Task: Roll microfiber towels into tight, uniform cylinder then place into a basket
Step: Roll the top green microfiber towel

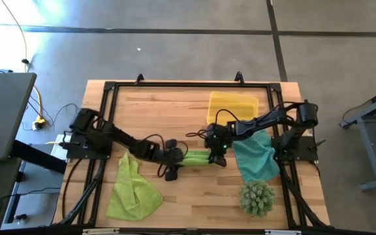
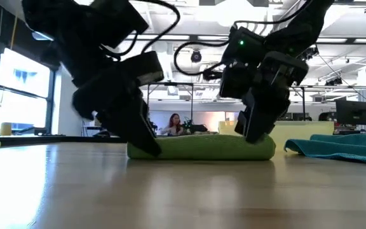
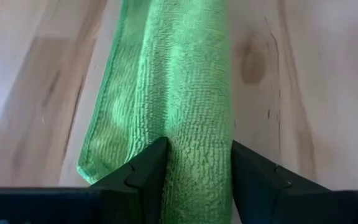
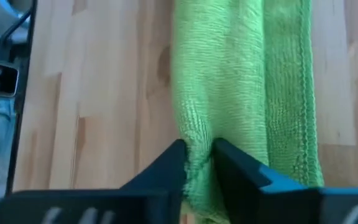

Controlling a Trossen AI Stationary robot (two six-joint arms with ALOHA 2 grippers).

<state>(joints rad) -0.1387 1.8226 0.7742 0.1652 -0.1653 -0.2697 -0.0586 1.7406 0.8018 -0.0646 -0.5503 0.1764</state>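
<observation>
A lime-green microfiber towel (image 1: 195, 157), rolled into a long cylinder, lies on the wooden table (image 1: 175, 111) between my two grippers. My left gripper (image 1: 173, 160) is at the roll's left end and my right gripper (image 1: 217, 155) at its right end, each shut on it. In the low view the roll (image 2: 202, 147) rests flat on the table. A second lime-green towel (image 1: 133, 190) lies crumpled at the near left, and a teal one (image 1: 256, 158) at the right. The yellow basket (image 1: 232, 107) stands at the far side. My left gripper has the roll's left end (image 3: 199, 163) between its two fingers (image 3: 153, 171), one on each long side. It comes slanting down from the table's left, along the roll. The roll stays on the table. My right gripper pinches a puckered ridge of cloth (image 4: 197, 149) at the roll's right end between its nearly closed fingers (image 4: 174, 158). It comes slanting down from the table's right, along the roll. The roll rests on the table, its hemmed edge (image 4: 304, 93) lying beside it.
A spiky green ball-shaped plant (image 1: 256, 198) stands at the near right, just before the teal towel. A black frame (image 1: 188, 85) runs around the table's edges. Bare wood lies in front of the roll, between the crumpled towel and the plant.
</observation>
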